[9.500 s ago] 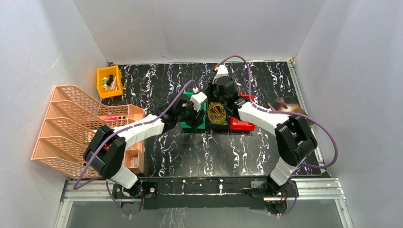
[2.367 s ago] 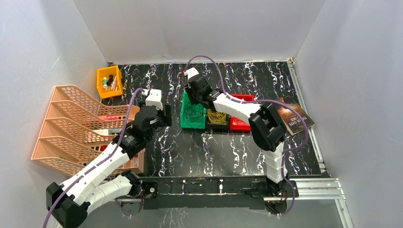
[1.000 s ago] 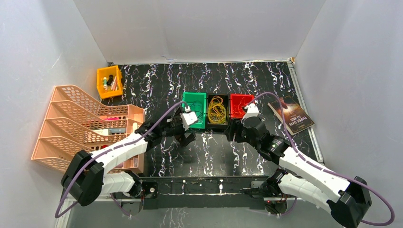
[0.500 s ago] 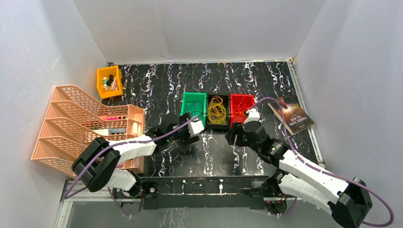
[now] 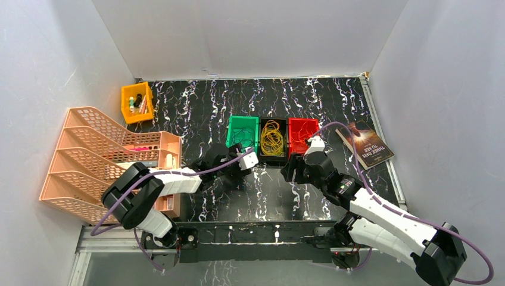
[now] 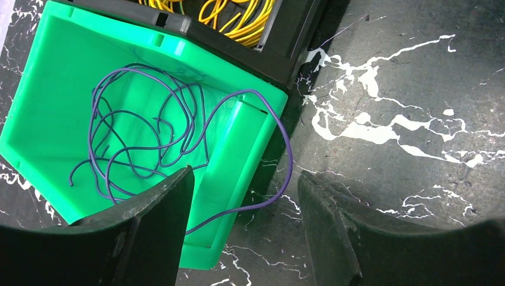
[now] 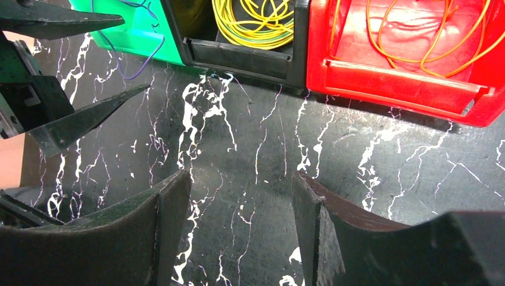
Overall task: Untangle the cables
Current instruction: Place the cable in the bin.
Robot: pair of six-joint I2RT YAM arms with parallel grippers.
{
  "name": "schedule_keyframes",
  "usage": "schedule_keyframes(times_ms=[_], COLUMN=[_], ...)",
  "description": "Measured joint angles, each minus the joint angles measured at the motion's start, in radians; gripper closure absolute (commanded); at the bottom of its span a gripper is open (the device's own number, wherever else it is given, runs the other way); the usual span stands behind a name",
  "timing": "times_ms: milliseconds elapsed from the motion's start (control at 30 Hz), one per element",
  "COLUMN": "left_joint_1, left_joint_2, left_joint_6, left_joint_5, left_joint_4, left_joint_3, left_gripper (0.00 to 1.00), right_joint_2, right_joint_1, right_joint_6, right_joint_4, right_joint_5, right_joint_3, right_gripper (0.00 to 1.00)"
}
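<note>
Our black marbled table (image 5: 333,107), walled in white, lies bare at 12 and 6 o'clock of the green bin (image 6: 53,77). The purple cable (image 6: 152,128) lies in it, one loop seemingly over the rim; yellow cables (image 7: 256,27) and orange cables (image 7: 417,36) at its 3 o'clock. Our left gripper (image 6: 245,176) and right gripper (image 7: 240,176) hover spread wide, empty.

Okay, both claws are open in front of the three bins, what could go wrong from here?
1. A loop of the purple wire hangs over the rim of the green bin beside the open left claw; closing or pulling away there could snag it and drag the bunch out.
2. The left claw's fingers show close ahead of the right claw; the two might collide.
</note>
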Motion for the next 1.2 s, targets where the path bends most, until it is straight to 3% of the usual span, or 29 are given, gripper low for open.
schedule_keyframes(times_ms=[467, 633, 767, 900, 1200], left_joint_1=[-0.006, -0.006, -0.006, -0.006, -0.005], left_joint_2=[0.028, 0.028, 0.029, 0.029, 0.123], left_joint_6=[0.000, -0.002, -0.004, -0.021, -0.127], left_joint_5=[-0.026, -0.035, -0.045, -0.063, -0.117], left_joint_4=[0.019, 0.019, 0.019, 0.017, -0.129], left_joint_3=[0.026, 0.033, 0.037, 0.056, 0.263], left_gripper=[0.58, 0.77, 0.79, 1.00, 1.00], right_joint_2=[-0.002, -0.002, -0.002, 0.005, 0.021], right_joint_1=[0.000, 0.000, 0.000, 0.000, 0.000], right_joint_6=[0.005, 0.006, 0.006, 0.006, 0.006], right_joint_4=[0.001, 0.001, 0.001, 0.001, 0.005], right_joint_5=[-0.005, -0.007, -0.007, -0.007, -0.011], right_joint_3=[-0.012, -0.013, -0.013, -0.013, -0.013], right_gripper=[0.30, 0.30, 0.30, 0.30, 0.30])
